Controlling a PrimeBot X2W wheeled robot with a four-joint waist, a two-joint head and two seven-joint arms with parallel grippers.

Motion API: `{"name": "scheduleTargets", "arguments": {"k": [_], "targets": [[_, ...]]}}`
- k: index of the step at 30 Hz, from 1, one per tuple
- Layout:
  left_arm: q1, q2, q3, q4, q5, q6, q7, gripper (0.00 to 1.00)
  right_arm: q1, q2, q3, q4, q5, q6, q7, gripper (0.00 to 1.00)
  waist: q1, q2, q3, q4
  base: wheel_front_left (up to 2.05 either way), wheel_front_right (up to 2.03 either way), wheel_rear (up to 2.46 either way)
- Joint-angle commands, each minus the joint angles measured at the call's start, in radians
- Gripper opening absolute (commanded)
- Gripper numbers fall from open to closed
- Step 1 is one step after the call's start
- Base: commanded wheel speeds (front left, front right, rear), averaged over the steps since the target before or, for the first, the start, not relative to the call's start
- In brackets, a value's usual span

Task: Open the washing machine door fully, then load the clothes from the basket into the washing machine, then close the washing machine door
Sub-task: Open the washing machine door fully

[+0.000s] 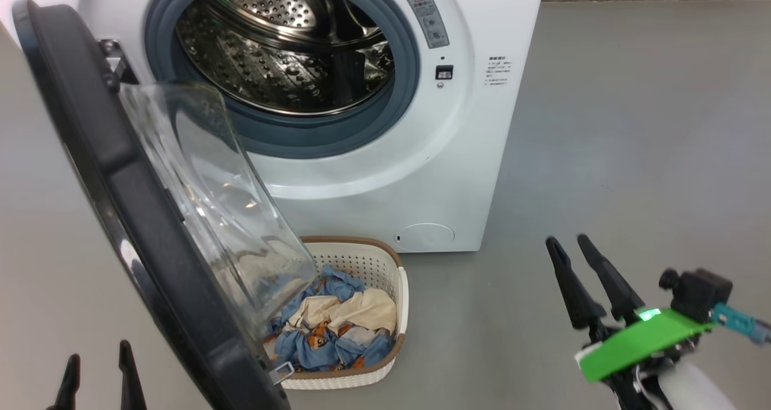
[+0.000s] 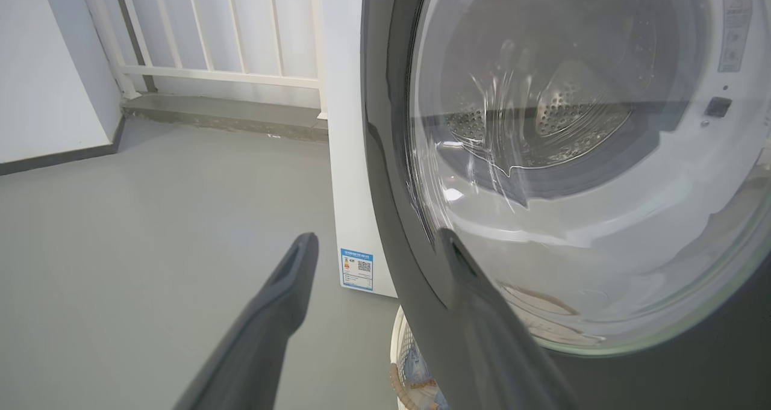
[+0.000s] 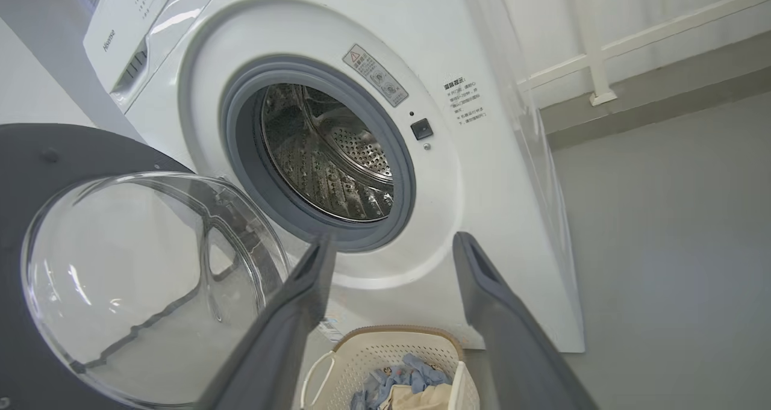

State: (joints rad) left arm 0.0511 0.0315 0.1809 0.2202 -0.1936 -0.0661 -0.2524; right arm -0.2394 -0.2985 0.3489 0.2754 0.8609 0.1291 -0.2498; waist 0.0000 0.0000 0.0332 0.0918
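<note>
Both left fingers (image 1: 128,377) and right fingers (image 1: 569,283) stand apart, empty. Left of the right fingers, the clothes (image 1: 337,329) look soft, light; pinch the bunched cream fold.

light: bright, even, diffuse; no hard shadows
glare: white streaks on washing machine door (image 2: 572,175) glass, just beyond left gripper (image 2: 376,235)
dim: drum (image 3: 325,151) interior, ahead of right gripper (image 3: 394,238), steel glints
focus: both grippers soft near lens
distortion: wrist views wide-angle, edges lean
</note>
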Motion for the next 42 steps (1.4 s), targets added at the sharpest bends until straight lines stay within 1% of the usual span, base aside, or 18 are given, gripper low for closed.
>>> {"name": "scheduleTargets", "arguments": {"k": [1, 5, 10, 14, 15, 18, 27, 42], "targets": [[-0.009, 0.019, 0.036, -0.02, 0.013, -0.002, -0.009, 1.0, 0.041, 0.022, -0.021, -0.043, -0.063, 0.002, -0.012, 1.0, 0.0, 0.0, -0.003, -0.009, 0.0, 0.0, 0.0], [-0.005, 0.019, 0.031, -0.015, 0.011, -0.003, -0.009, 1.0, 0.129, 0.066, -0.141, -0.103, -0.244, 0.002, -0.012, 1.0, 0.0, 0.0, -0.002, -0.017, 0.0, 0.0, 0.0], [-0.008, 0.019, 0.018, -0.018, 0.008, -0.001, -0.009, 1.0, 0.213, 0.126, -0.26, -0.159, -0.422, 0.002, -0.012, 1.0, 0.0, 0.0, 0.007, -0.021, 0.0, 0.0, 0.0], [-0.011, 0.019, 0.008, -0.021, 0.004, 0.002, -0.009, 1.0, 0.26, 0.154, -0.31, -0.184, -0.54, 0.002, -0.012, 1.0, 0.0, 0.0, 0.013, -0.021, 0.0, 0.0, 0.0], [-0.011, 0.019, 0.008, -0.021, 0.004, 0.002, -0.009, 1.0, 0.26, 0.154, -0.31, -0.184, -0.54, 0.002, -0.012, 1.0, 0.0, 0.0, 0.013, -0.021, 0.0, 0.0, 0.0], [-0.008, 0.019, 0.007, -0.018, 0.001, 0.002, -0.009, 1.0, 0.289, 0.167, -0.334, -0.194, -0.604, 0.002, -0.012, 1.0, 0.0, 0.0, 0.009, -0.021, 0.0, 0.0, 0.0], [0.01, 0.019, 0.005, -0.009, -0.007, 0.003, -0.009, 1.0, 0.338, 0.184, -0.38, -0.182, -0.701, 0.002, -0.012, 1.0, 0.0, 0.0, -0.013, -0.021, 0.0, 0.0, 0.0], [0.026, 0.019, -0.004, -0.013, -0.003, 0.002, -0.009, 1.0, 0.328, 0.187, -0.391, -0.169, -0.711, 0.002, -0.012, 1.0, 0.0, 0.0, -0.028, -0.018, 0.0, 0.0, 0.0]]}}
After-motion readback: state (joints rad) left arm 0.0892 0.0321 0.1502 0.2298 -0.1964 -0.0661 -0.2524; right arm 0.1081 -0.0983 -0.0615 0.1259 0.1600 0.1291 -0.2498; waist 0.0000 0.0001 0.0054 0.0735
